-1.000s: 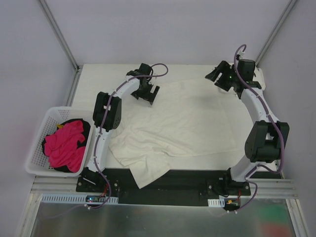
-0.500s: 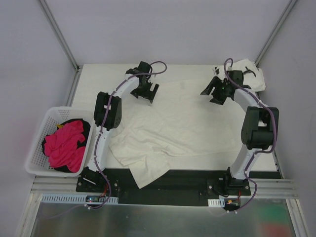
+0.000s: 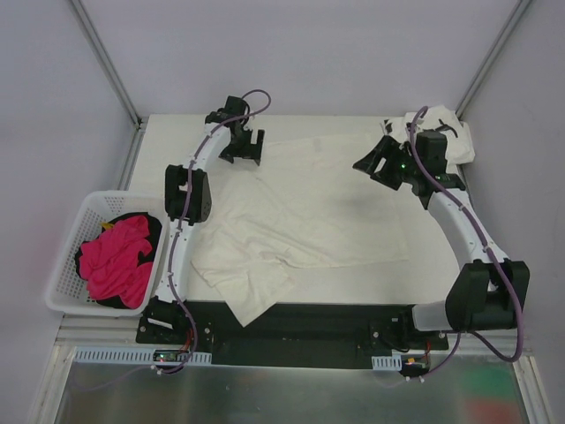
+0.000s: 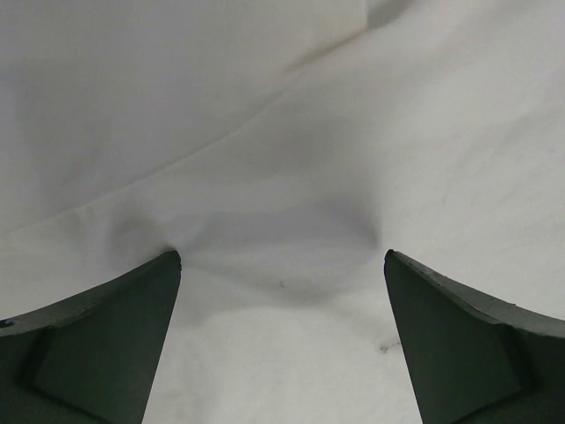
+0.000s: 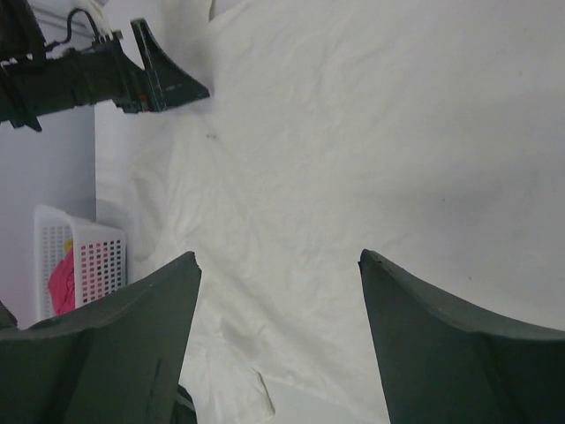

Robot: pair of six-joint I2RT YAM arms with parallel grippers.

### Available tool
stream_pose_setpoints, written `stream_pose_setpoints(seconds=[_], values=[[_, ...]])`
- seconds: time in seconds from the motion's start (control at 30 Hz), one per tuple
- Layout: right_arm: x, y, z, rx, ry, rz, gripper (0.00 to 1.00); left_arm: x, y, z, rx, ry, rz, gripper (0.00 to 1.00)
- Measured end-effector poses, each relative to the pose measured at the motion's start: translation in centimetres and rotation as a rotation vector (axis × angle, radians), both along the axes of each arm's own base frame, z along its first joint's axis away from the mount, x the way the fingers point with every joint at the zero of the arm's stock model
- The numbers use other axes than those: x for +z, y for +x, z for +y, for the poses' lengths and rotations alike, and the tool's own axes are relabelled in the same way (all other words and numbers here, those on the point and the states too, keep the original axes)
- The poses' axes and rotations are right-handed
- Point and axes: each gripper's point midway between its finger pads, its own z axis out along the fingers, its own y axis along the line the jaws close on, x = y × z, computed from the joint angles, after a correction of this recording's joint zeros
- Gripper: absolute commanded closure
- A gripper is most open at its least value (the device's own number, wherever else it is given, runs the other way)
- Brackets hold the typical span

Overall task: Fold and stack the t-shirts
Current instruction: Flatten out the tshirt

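A large plain cream-white t-shirt (image 3: 318, 212) lies spread over the table, with one part hanging over the near edge. My left gripper (image 3: 245, 155) is open just above its far left corner. In the left wrist view the cloth (image 4: 291, 159) fills the picture, and nothing sits between the left gripper's (image 4: 282, 256) fingers. My right gripper (image 3: 371, 168) is open and hovers over the shirt's far right part; cloth (image 5: 371, 132) lies below the right gripper (image 5: 278, 256). A second t-shirt (image 3: 455, 128), white with black marks, is bunched in the back right corner behind the right arm.
A white basket (image 3: 62, 265) holding pink cloth (image 3: 115, 256) on something black stands off the table's left side. Metal frame posts rise at both back corners. The left gripper (image 5: 168, 84) shows at the upper left of the right wrist view.
My left gripper moved back and left to the shirt's far corner. My right arm swung its elbow toward the near edge, and its gripper came forward and left, uncovering the bunched shirt.
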Motion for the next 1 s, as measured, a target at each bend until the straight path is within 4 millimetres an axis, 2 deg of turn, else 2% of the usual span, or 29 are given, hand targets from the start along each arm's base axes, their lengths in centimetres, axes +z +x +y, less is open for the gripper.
stream_pose_setpoints(seconds=[0.17,0.27,0.37,0.47,0.5,0.53,0.57,0.6,0.7,0.87,0.93,1.0], values=[[-2.0,-3.0,2.0,0.056,0.004,0.054,0.24,0.5,2.0,3.3,0.111,-0.071,-0.006,0.02],[-3.4,-4.9,2.6,0.076,0.000,0.098,0.23,0.7,2.9,5.1,0.173,-0.110,-0.010,0.03],[-3.9,-6.0,3.0,0.090,-0.009,0.113,0.23,0.9,3.3,6.2,0.219,-0.155,-0.003,0.01],[-4.2,-6.2,3.3,0.098,-0.024,0.112,0.32,1.1,3.4,6.4,0.242,-0.193,0.003,0.01],[-4.5,-6.1,3.4,0.100,-0.031,0.114,0.48,1.1,3.3,6.3,0.241,-0.196,0.001,0.01],[-4.7,-5.9,3.5,0.102,-0.038,0.116,0.58,1.3,3.2,6.1,0.236,-0.199,-0.002,0.01],[-5.3,-5.5,3.6,0.105,-0.050,0.124,0.66,1.4,2.8,5.8,0.229,-0.198,0.000,0.01],[-5.9,-5.0,3.7,0.106,-0.061,0.133,0.84,1.6,2.2,5.3,0.220,-0.196,0.006,0.01],[-7.9,-2.1,4.6,0.118,-0.084,0.188,0.96,3.0,0.6,3.1,0.168,-0.199,0.008,0.01],[-11.3,4.1,6.9,0.163,-0.101,0.246,0.98,8.8,-0.7,-1.9,0.035,-0.243,-0.094,0.01],[-12.6,5.8,8.1,0.186,-0.096,0.266,0.98,11.2,-1.4,-3.8,-0.020,-0.261,-0.145,0.01],[-13.9,6.8,9.0,0.204,-0.094,0.286,0.98,12.7,-2.0,-4.8,-0.061,-0.273,-0.175,0.01]])
